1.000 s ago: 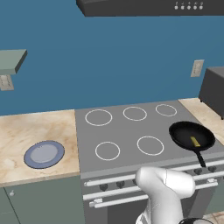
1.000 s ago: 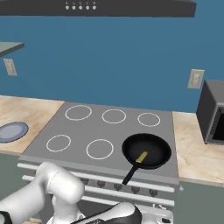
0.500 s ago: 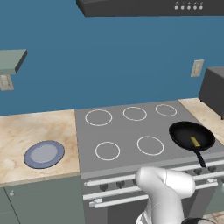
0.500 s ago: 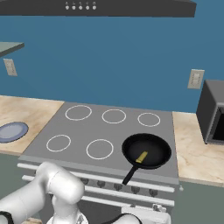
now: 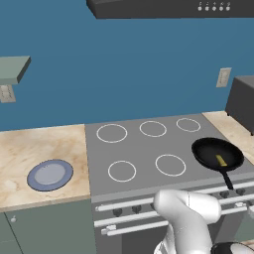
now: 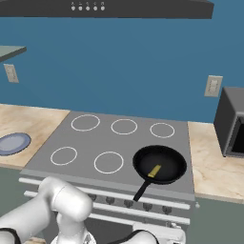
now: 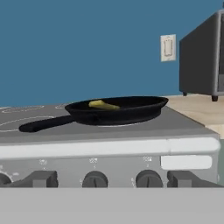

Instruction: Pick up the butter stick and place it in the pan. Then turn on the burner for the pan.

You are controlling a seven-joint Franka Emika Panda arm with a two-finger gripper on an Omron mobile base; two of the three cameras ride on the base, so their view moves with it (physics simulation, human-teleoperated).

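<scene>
Your pincer's own tips could not be made out, so you could not tell whether it stood open or closed; the hand camera looked level at the front of the stove [image 7: 109, 146], low, facing the row of dark knobs [image 7: 95, 179] under the pale rail; just above that rail sat the pan [image 7: 118, 109], on the front right burner, its straight handle [image 7: 43, 124] reaching toward the stove's front edge; the butter stick [image 7: 103, 104] lay inside the pan, on its floor, seen as a small yellow bar past the near rim; from the right base camera you saw the same butter stick [image 6: 154, 171] lying near the middle of the pan [image 6: 159, 164], slanted; from the left base camera the pan [image 5: 217, 154] sat at the stove's right front corner; to the right stood a dark microwave [image 6: 230, 122] on the bench [image 6: 208, 157]; far left on the bench lay a blue-grey plate [image 5: 49, 174], well apart from the pan; a wall socket [image 7: 168, 47] sat on the blue wall beside the microwave.
</scene>
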